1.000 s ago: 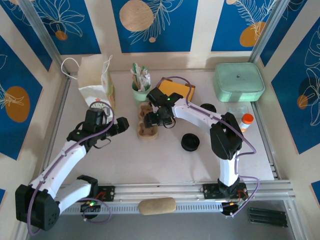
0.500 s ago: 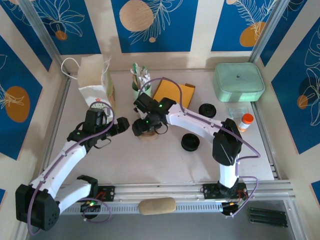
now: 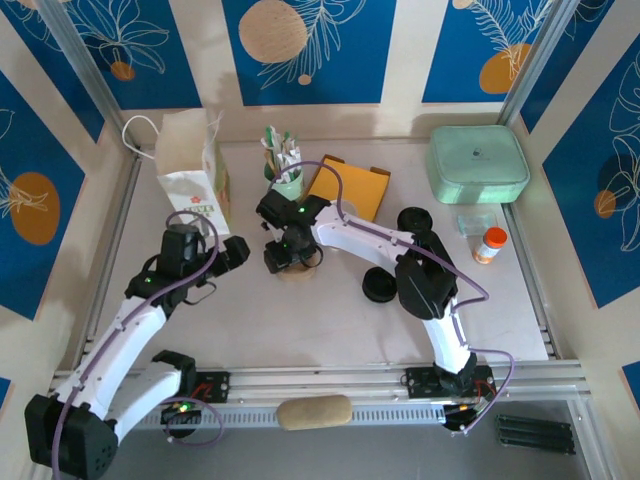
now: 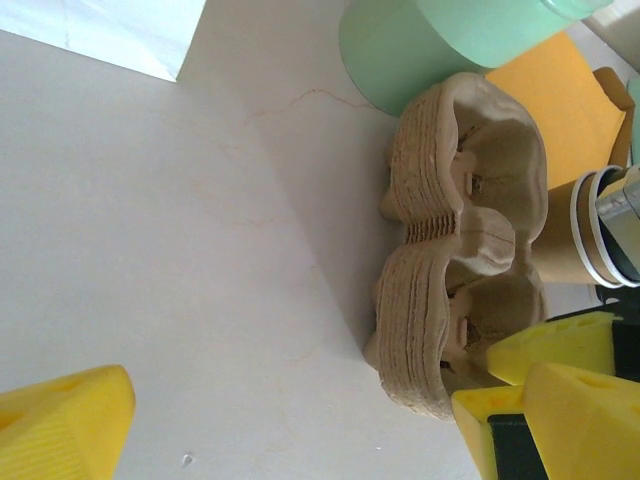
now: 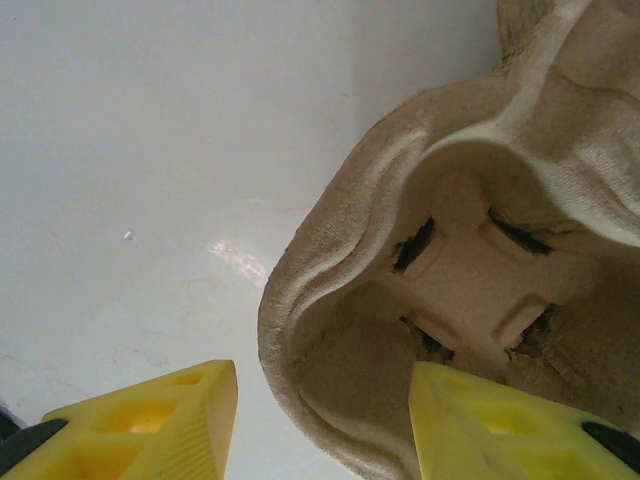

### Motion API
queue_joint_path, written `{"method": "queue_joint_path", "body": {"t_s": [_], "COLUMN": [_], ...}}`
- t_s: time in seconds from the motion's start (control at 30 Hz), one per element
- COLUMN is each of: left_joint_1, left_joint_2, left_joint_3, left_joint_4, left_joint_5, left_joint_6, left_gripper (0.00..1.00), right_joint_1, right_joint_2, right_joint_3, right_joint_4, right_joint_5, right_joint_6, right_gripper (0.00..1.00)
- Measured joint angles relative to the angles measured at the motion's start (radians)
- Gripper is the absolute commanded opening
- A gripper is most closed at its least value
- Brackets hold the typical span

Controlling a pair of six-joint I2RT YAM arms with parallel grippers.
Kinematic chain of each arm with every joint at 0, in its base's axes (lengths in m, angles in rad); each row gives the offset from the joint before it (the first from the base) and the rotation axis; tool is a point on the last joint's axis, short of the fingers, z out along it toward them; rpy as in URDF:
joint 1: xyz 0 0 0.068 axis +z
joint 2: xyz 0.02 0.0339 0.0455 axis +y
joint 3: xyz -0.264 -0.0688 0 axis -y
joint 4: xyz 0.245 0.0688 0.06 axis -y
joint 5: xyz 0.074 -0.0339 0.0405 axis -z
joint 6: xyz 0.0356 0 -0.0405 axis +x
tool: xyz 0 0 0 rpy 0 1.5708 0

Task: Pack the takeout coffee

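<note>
cup [image 4: 562, 245]: kraft paper with white and dark bands at the rim. The left wrist view shows it just past the carrier [image 4: 450, 250], against the orange envelope [image 4: 560, 100]. Whether it touches the carrier I cannot tell.
change: a second ago the right pincer [image 3: 285, 255] hung over the carrier's middle. It has since swung left and nearer, its elbow following, and now covers most of the carrier [image 3: 297, 270]. The left arm has pulled back slightly. The black lid [image 3: 380, 285] has stayed put.
right pincer [image 5: 320, 385]: fingers apart and pinching nothing. One is outside the carrier's [image 5: 480, 200] wall over bare table, the other is in its near well.
left pincer [image 4: 290, 410]: spread wide and empty, well above the table, facing the carrier's side.
cup to pincers: it lies beyond the carrier from the left pincer, between neither pair of fingers.
mint cup [image 4: 430, 50]: stands just beyond the carrier.
writing: the bag [image 3: 190, 170] has a small round print, too small to read.
</note>
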Motion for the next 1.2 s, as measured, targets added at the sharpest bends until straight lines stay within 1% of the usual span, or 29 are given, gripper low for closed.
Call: {"method": "queue_joint_path", "body": {"t_s": [0.33,0.7,1.2], "left_joint_1": [0.001,0.003,0.003], "left_joint_2": [-0.004,-0.004,-0.004], "left_joint_3": [-0.024,-0.032,-0.041], "left_joint_4": [-0.002,-0.001,0.014], "left_joint_5": [-0.002,0.0,0.005], "left_joint_6": [-0.01,-0.025,-0.025], "left_gripper": [0.99,0.99,0.99], "right_joint_1": [0.006,0.009,0.01], "right_joint_2": [0.035,0.062,0.078], "right_joint_3": [0.051,0.061,0.067], "right_joint_4": [-0.011,-0.02,-0.031], "right_joint_5": [-0.001,0.0,-0.002], "right_joint_6": [-0.003,-0.003,-0.01], "right_gripper": [0.49,0.49,0.36]}}
